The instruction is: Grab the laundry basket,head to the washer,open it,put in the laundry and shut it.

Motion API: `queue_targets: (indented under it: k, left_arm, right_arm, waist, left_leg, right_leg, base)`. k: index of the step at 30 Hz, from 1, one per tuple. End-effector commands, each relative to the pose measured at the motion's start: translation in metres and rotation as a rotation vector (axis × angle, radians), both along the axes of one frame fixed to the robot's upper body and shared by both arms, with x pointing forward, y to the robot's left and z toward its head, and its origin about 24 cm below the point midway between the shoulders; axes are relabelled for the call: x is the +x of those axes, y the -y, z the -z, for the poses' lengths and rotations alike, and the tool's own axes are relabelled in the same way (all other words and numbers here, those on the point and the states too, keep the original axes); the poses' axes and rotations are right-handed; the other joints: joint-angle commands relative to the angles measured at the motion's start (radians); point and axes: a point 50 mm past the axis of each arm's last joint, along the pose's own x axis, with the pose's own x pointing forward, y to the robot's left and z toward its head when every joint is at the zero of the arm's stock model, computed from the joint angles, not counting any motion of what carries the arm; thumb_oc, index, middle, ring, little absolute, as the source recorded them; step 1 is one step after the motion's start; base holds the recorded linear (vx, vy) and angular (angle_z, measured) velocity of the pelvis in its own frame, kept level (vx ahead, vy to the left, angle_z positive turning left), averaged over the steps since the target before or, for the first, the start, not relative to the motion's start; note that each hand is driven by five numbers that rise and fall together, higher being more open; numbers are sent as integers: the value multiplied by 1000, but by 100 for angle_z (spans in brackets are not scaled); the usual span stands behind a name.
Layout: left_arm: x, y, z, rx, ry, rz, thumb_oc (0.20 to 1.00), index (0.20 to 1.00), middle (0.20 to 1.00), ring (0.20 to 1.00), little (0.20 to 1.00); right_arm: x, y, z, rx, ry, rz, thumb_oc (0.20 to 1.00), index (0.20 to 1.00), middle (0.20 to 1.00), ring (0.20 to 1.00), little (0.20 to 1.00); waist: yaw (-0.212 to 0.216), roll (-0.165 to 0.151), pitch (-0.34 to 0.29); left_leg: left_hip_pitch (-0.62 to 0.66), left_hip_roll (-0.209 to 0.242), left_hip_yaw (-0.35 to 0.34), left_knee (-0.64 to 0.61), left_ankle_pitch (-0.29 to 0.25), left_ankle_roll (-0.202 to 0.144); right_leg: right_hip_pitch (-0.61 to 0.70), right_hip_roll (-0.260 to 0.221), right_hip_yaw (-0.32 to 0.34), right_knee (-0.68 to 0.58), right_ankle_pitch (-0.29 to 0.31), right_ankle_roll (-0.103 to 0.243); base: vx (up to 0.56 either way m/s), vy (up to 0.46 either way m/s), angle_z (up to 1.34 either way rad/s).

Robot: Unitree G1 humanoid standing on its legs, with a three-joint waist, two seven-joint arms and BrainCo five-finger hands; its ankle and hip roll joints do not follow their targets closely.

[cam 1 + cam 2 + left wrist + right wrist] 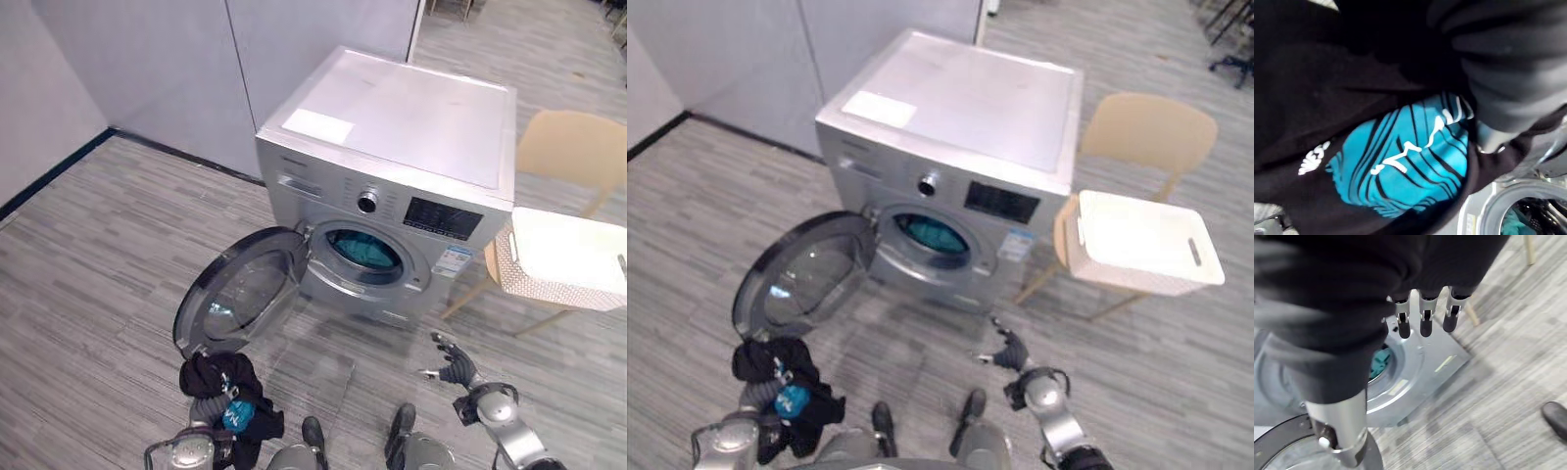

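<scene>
A black garment [220, 377] with a teal printed patch [1400, 166] hangs bunched round my left hand [208, 406], low at the left and in front of the washer's door. That hand's thumb [1488, 139] runs into the cloth, and the fingers are buried in it. The silver front-loading washer [392, 147] stands ahead with its round door [240, 294] swung open to the left. A teal cloth [364, 250] lies inside the drum. My right hand [453, 367] hovers low at the right, fingers [1422, 318] straight and holding nothing.
A white laundry basket [568, 255] sits on a light wooden chair [578, 147] right of the washer. Grey partition walls [147, 69] stand behind and to the left. The open door juts out over the wood-pattern floor [88, 274].
</scene>
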Motion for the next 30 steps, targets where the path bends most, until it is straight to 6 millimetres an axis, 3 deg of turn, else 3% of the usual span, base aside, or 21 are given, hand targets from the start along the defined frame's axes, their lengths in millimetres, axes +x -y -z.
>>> queue_targets:
  k: [1, 2, 3, 6, 8, 9, 14, 16, 19, 22, 24, 28, 29, 30]
  left_arm:
    - [19, 11, -17, 4, 131, 62, 200, 200, 200, 200, 200]
    - [21, 17, -16, -23, 136, 58, 200, 200, 200, 200, 200]
    - [21, 20, -15, -26, 141, 59, 200, 200, 200, 200, 200]
    - [20, 23, -13, -33, 132, 63, 200, 200, 200, 200, 200]
    - [19, 27, -12, -44, 126, 69, 200, 200, 200, 200, 200]
    - [19, 27, -12, -44, 125, 69, 200, 200, 200, 200, 200]
    - [23, 26, -14, -30, 138, 62, 200, 200, 200, 200, 200]
    - [21, 26, -12, -32, 131, 59, 200, 200, 200, 200, 200]
    - [22, 25, -14, -26, 139, 65, 200, 200, 200, 200, 200]
    - [31, 22, -21, -7, 169, 74, 200, 200, 200, 200, 200]
    - [45, 20, -32, 18, 222, 86, 200, 200, 200, 200, 200]
    - [45, 20, -32, 18, 223, 86, 200, 200, 200, 200, 200]
    - [59, 27, -41, 14, 279, 104, 200, 200, 200, 200, 200]
    - [61, 29, -44, 2, 300, 96, 200, 200, 200, 200, 200]
  right_arm:
    - [14, 16, -16, -52, 85, 2, 1000, 1000, 1000, 1000, 1000]
    - [16, 25, -19, -76, 93, 27, 1000, 1000, 1000, 1000, 1000]
    - [19, 26, -24, -59, 121, 50, 1000, 1000, 1000, 1000, 1000]
    - [15, 29, -22, -49, 116, 72, 1000, 1000, 1000, 1000, 1000]
    - [11, 32, -20, -54, 106, 91, 1000, 1000, 1000, 1000, 1000]
    - [8, 33, -17, -56, 94, 104, 1000, 1000, 1000, 1000, 1000]
    - [5, 34, -13, -57, 87, 126, 1000, 1000, 1000, 1000, 1000]
    - [3, 33, -11, -54, 77, 121, 1000, 1000, 1000, 1000, 1000]
    - [2, 29, -8, -44, 65, 112, 1000, 1000, 1000, 1000, 1000]
    - [6, 23, -9, -50, 66, 83, 1000, 1000, 1000, 1000, 1000]
    - [11, 17, -12, -28, 87, 76, 1000, 1000, 1000, 1000, 1000]
    - [11, 17, -12, -28, 87, 76, 1000, 1000, 1000, 1000, 1000]
    - [12, 15, -11, -23, 81, 70, 1000, 1000, 1000, 1000, 1000]
    - [11, 16, -10, -16, 80, 78, 1000, 1000, 1000, 1000, 1000]
  waist:
    - [7, 8, -3]
    - [11, 20, 8]
    - [18, 24, 19]
    - [23, 1, 24]
    - [26, -1, 28]
    - [36, 4, 33]
    - [59, 14, 49]
    - [57, 17, 40]
    - [59, 11, 22]
    - [58, 4, 33]
    - [42, 3, 58]
    - [44, 2, 56]
    - [20, -7, 75]
    - [16, -10, 81]
  left_leg:
    - [150, 56, 8, 120, -107, -23]
    - [116, 83, -16, 219, -78, -44]
    - [85, 78, -62, 237, -38, -55]
    - [26, 44, -103, 207, -50, -35]
    - [-2, 42, -125, 147, -33, -34]
    - [-29, 38, -163, 73, 27, -44]
    - [-100, 37, -239, -26, 138, -65]
    - [-80, 36, -236, -39, 126, -58]
    - [-55, 23, -221, -6, 89, -32]
    - [-23, 9, -183, 15, 42, 5]
    - [-13, 5, -157, 33, 13, 29]
    - [-15, 5, -155, 34, 12, 30]
    - [1, -13, -157, 42, -18, 29]
    - [-9, -12, -159, 64, -26, 29]
  right_leg:
    - [55, 55, -26, -98, 1, -3]
    - [84, 75, -12, -113, -19, -24]
    - [98, 88, 6, -118, -32, -33]
    - [112, 73, 22, -134, -29, -43]
    - [136, 81, 45, -145, -41, -39]
    - [159, 101, 71, -156, -52, -36]
    - [201, 125, 123, -142, -86, -37]
    - [217, 126, 143, -134, -99, -32]
    - [222, 90, 173, -78, -118, -11]
    - [159, 57, 202, 67, -111, 17]
    - [42, 40, 228, 220, -69, 37]
    - [37, 39, 231, 224, -71, 37]
    - [-2, 53, 224, 109, -69, 12]
    - [-8, 49, 225, 96, -69, 10]
  base:
    - [188, -185, -8]
    - [184, -138, -43]
    - [147, -141, -53]
    - [88, -25, -35]
    - [197, 19, -42]
    - [240, 54, -33]
    - [201, 91, -35]
    - [220, 161, -68]
    - [288, 306, -55]
    - [97, 196, -55]
    - [20, 139, -56]
    - [26, 7, -11]
    - [94, -63, 26]
    - [113, -126, 7]
